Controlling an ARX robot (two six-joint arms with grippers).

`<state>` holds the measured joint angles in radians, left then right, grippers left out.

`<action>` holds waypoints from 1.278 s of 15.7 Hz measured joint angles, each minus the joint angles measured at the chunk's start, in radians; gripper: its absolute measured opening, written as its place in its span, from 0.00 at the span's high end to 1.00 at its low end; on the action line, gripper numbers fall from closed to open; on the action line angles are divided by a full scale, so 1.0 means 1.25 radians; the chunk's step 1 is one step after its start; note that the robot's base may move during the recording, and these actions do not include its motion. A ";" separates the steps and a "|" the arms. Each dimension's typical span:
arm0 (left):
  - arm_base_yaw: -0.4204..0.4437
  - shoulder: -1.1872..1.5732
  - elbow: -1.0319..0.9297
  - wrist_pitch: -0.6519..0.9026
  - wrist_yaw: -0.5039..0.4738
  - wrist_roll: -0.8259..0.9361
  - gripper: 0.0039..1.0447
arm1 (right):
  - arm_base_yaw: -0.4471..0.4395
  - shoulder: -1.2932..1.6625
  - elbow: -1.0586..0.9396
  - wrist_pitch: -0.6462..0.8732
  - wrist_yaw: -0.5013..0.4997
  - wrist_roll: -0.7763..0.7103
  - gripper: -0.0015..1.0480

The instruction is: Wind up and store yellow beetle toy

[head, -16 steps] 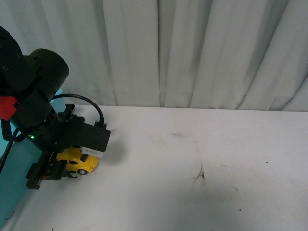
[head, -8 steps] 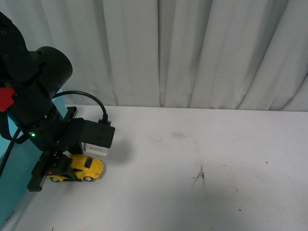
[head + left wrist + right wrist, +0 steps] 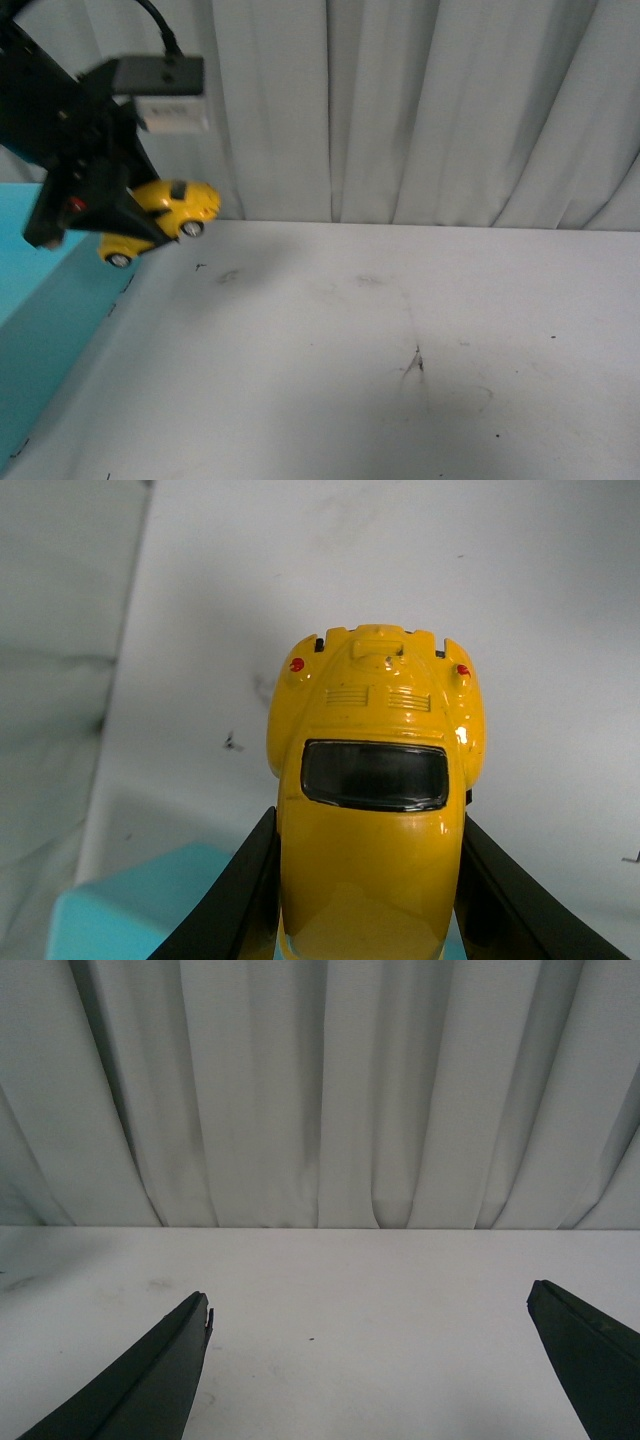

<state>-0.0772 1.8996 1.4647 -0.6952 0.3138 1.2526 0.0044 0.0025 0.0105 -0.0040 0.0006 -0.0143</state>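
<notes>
left gripper (image 3: pixel 368 825) pinches yellow beetle toy (image 3: pixel 168 214) in air near teal box (image 3: pixel 40 290) | storing not yet done | winding: cannot tell | right gripper (image 3: pixel 370 1295) spread, empty, over table (image 3: pixel 400 350)

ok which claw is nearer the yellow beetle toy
Left. The left claw grips the yellow beetle toy by its sides; the right claw hangs open elsewhere, no toy in its view.

The left wrist view crops the yellow beetle toy (image 3: pixel 372 810).

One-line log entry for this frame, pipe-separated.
left gripper: shut on yellow beetle toy, held clear of table | right gripper: open, empty | toy not yet stored
</notes>
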 joint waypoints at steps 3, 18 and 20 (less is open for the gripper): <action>0.039 -0.030 0.006 0.014 0.005 -0.027 0.61 | 0.000 0.000 0.000 0.000 0.000 0.000 0.06; 0.276 0.104 -0.188 0.288 -0.237 -0.425 0.48 | 0.000 0.000 0.000 0.000 0.000 0.000 0.06; 0.279 0.104 -0.188 0.281 -0.237 -0.430 0.34 | 0.000 0.000 0.000 0.000 0.000 0.000 0.06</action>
<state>0.2710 2.0300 1.2301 -0.3435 0.0181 0.7147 0.0044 0.0025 0.0105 -0.0040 0.0006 -0.0143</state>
